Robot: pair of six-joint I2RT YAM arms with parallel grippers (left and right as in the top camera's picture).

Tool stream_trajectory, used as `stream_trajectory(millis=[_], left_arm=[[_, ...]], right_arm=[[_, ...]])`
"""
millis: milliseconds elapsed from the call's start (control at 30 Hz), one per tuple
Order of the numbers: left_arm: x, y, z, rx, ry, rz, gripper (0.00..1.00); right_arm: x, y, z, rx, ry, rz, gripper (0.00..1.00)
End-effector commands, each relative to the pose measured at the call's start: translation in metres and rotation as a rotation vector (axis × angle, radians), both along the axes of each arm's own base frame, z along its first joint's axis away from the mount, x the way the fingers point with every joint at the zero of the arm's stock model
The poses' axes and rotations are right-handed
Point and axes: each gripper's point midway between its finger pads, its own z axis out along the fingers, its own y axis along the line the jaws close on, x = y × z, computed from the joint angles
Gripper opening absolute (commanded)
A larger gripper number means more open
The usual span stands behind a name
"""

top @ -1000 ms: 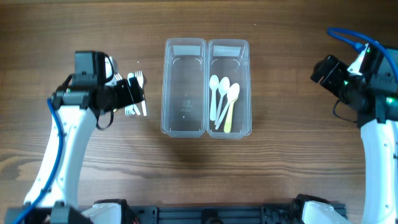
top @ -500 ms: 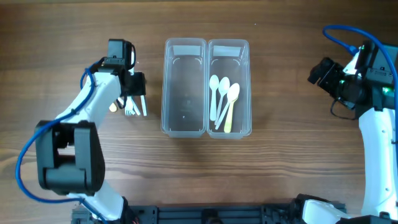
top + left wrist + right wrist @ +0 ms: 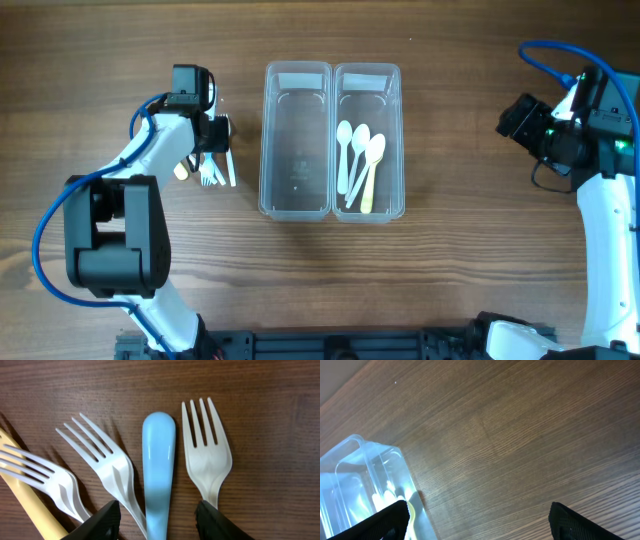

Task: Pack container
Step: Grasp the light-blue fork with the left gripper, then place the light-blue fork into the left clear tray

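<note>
Two clear plastic bins stand side by side mid-table: the left bin [image 3: 296, 200] holds nothing, the right bin [image 3: 392, 195] holds several spoons [image 3: 358, 160]. A cluster of plastic cutlery [image 3: 214, 162] lies left of the bins. My left gripper [image 3: 215, 135] hovers over it, half-closed and closing; in the left wrist view its jaws [image 3: 157, 522] straddle a light blue fork [image 3: 159, 460], with white forks [image 3: 206, 460] on both sides and a yellow handle [image 3: 25, 495] at the left. My right gripper [image 3: 479, 520] is open and empty above bare table, right of the bins [image 3: 355, 475].
The wooden table [image 3: 450, 280] extends all round the bins. The right arm [image 3: 560, 130] sits at the far right edge, well apart from the bins.
The left arm has moved its gripper sideways and down over the cutlery pile in the last second. The right arm has hardly moved.
</note>
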Motion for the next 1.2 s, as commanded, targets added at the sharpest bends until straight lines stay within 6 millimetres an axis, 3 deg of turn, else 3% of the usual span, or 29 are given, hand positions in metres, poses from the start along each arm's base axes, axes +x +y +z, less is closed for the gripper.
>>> stream_trajectory(millis=[0,233,500,567,667,833,900,1033,1067,1167], left_arm=[[0.010,0.002,0.000,0.020,-0.021,-0.053,0.50],[0.006,0.003,-0.025,0.020,0.033,-0.060,0.45],[0.004,0.000,-0.027,0.030,0.050,-0.132,0.38],[0.002,0.000,-0.027,0.042,0.061,-0.169,0.30],[-0.005,0.001,-0.029,0.044,0.088,-0.177,0.28],[-0.012,0.002,-0.029,0.043,0.119,-0.175,0.08],[-0.006,0.002,-0.011,0.033,0.094,-0.143,0.05],[0.007,-0.004,0.062,0.007,0.029,-0.082,0.04],[0.006,-0.017,0.092,-0.012,0.020,-0.107,0.04],[-0.003,-0.053,0.150,-0.061,-0.036,-0.126,0.04]], right_arm=[[0.002,0.001,0.001,0.015,0.000,0.002,0.88],[0.001,0.000,0.001,0.008,0.004,-0.002,0.87],[0.000,-0.002,0.000,0.000,0.010,-0.008,0.87],[0.000,-0.002,0.000,-0.001,0.011,-0.009,0.87],[-0.002,-0.003,-0.001,-0.007,0.018,-0.014,0.87],[-0.002,-0.003,-0.001,-0.007,0.018,-0.014,0.86],[-0.002,-0.003,-0.001,-0.006,0.018,-0.015,0.86],[-0.002,-0.003,-0.001,-0.005,0.018,-0.016,0.86],[-0.002,-0.003,-0.001,-0.005,0.018,-0.016,0.86],[-0.002,-0.003,-0.001,-0.005,0.018,-0.016,0.86]])
